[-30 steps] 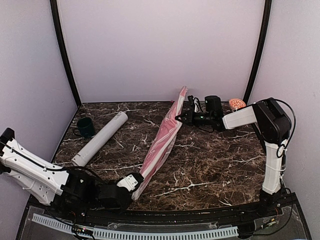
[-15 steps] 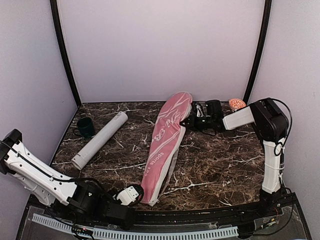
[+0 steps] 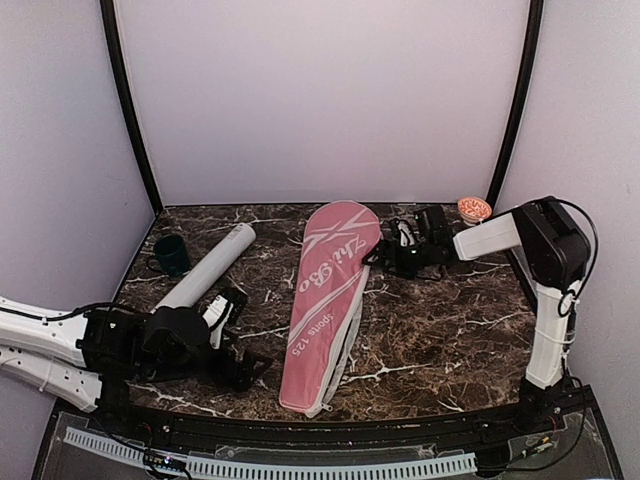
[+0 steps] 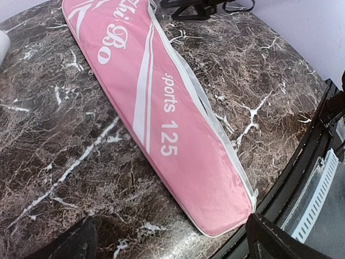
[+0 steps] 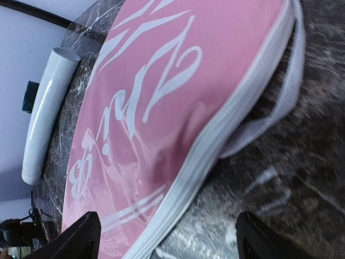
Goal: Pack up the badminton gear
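Pink cover [image 3: 325, 300] fallen flat, left and right jaws spread, 1 near each end

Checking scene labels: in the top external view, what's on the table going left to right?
From the left: dark green cup → grey tube → pink racket cover → right gripper → orange-patterned bowl.

Walled lab booth, marble-patterned table [image 3: 450, 330]
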You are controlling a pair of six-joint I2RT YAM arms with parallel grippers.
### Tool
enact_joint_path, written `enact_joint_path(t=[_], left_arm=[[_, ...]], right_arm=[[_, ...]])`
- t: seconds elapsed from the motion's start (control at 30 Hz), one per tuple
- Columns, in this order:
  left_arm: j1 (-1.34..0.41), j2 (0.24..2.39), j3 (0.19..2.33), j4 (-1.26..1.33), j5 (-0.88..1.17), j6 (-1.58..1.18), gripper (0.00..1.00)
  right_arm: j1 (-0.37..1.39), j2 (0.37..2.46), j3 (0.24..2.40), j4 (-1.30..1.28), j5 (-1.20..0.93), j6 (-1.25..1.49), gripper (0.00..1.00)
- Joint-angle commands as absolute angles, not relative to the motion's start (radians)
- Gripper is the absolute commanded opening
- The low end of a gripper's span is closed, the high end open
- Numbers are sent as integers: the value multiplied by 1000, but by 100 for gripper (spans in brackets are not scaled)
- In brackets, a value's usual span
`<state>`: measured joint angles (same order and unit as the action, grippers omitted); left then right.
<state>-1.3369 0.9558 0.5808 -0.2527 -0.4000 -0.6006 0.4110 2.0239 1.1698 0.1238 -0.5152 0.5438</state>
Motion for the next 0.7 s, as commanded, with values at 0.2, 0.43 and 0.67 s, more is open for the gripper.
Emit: enact_joint_path(t=[0.2,0.43,0.67], left_arm=[[-955,1067,616,-126,-41,-468,99],[-632,1202,707,-61,165,-416,99],[-421,1292,772,-13,237,-411,99]], right_arm=[[399,1648,942,71,-463,441,99],[399,1383,845,26,-317,433,99],[398,1178,730,-38,-107,431,99]])
